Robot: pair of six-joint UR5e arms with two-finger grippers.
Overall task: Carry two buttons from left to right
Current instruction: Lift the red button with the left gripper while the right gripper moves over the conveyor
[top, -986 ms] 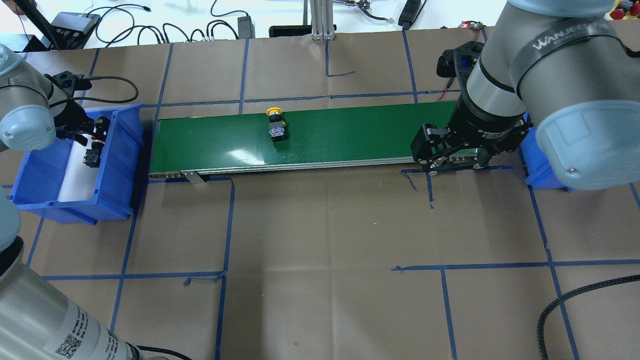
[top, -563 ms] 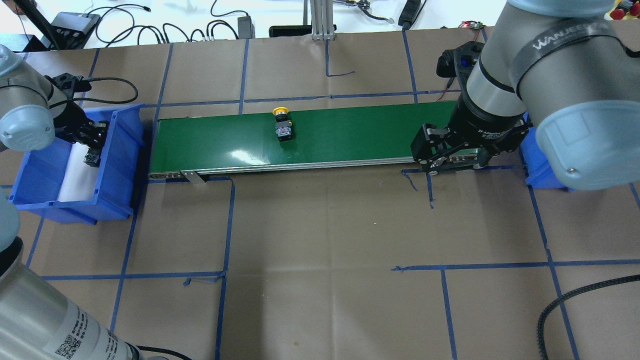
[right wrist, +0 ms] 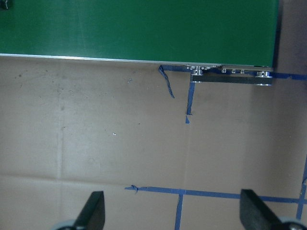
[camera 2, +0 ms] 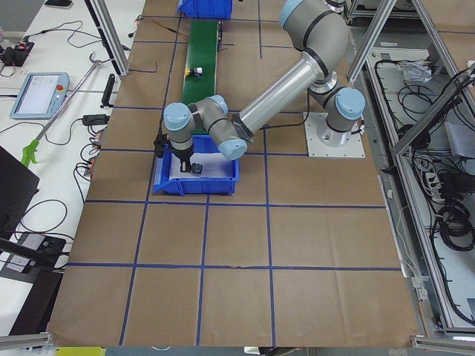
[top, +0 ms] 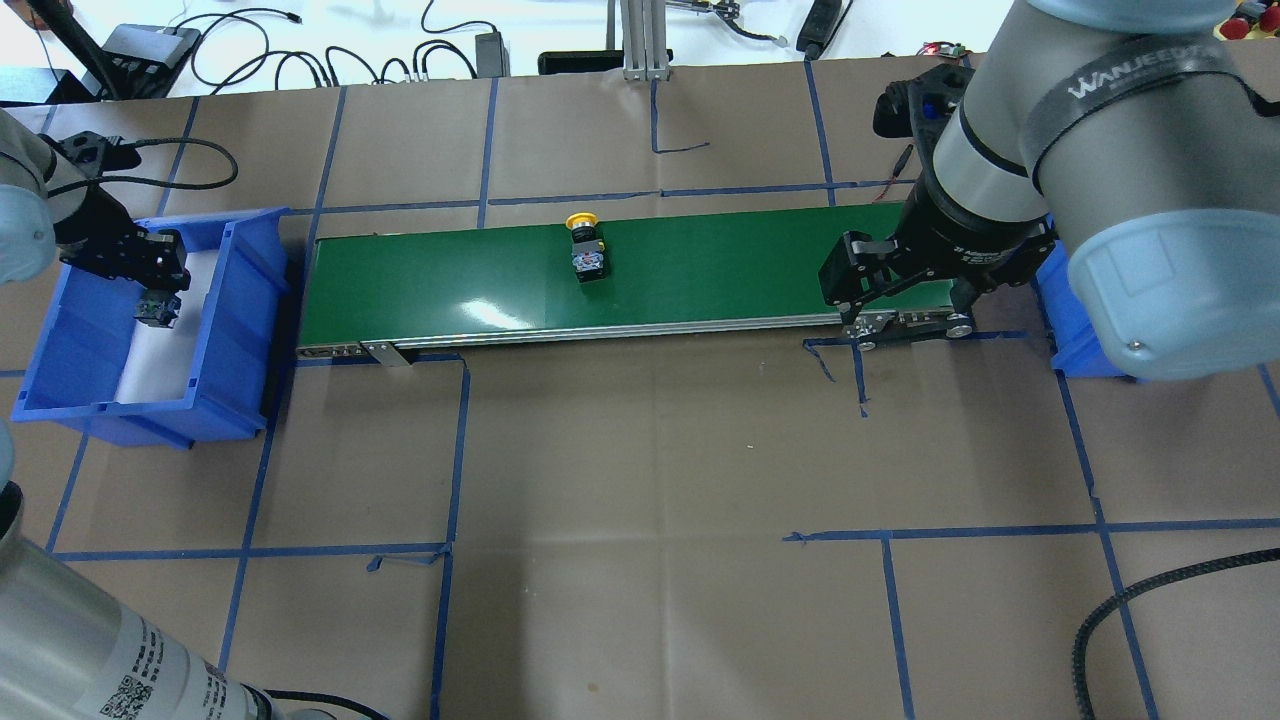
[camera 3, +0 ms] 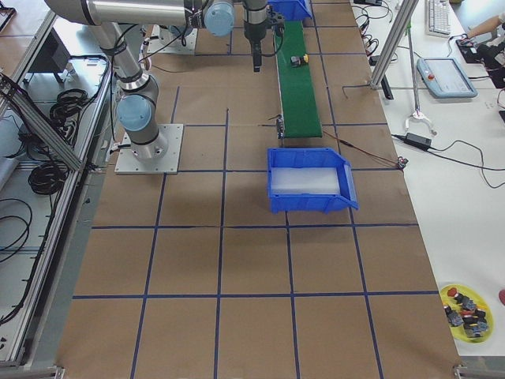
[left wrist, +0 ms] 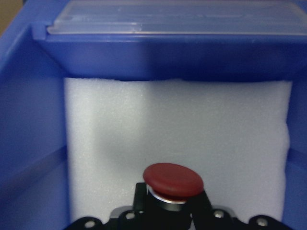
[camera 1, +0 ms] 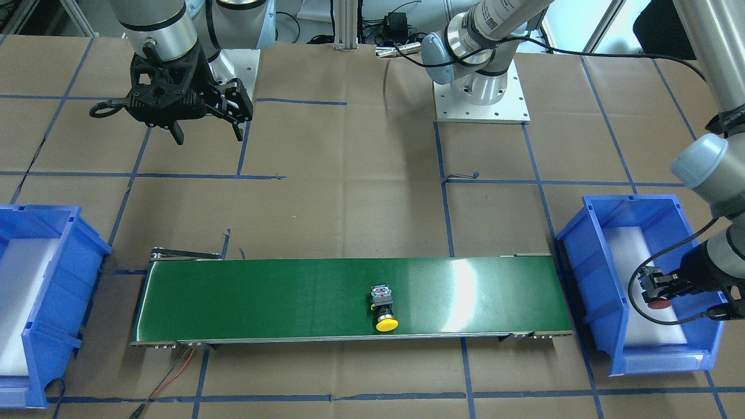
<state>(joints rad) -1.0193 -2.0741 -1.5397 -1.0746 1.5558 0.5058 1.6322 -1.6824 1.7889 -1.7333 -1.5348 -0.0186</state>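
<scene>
While left pincer (camera 1: 652,288) clamps red-capped button (left wrist: 173,180) over bin (camera 1: 596,244), yellow-capped button (top: 586,246) lies sideways on belt (top: 720,270); right pincer (camera 1: 208,135) wide.

A green belt (top: 700,270), a yellow-capped button (top: 586,245) and a red-capped button (left wrist: 173,181) are shown. Blue bins (top: 252,300) are lined white; the brown table (top: 650,450) is gridded blue.

A robotics lab: taped table (top: 650,450), conveyor (top: 700,270), teach pendant (camera 3: 446,76) (cables (top: 300,55) strewn behind).

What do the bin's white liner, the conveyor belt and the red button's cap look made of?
White liner: probably foam, matte, grainy texture. Conveyor belt: likely green rubber or PVC, glossy glare patches. Red button cap: seemingly plastic, smooth, dull sheen.
</scene>
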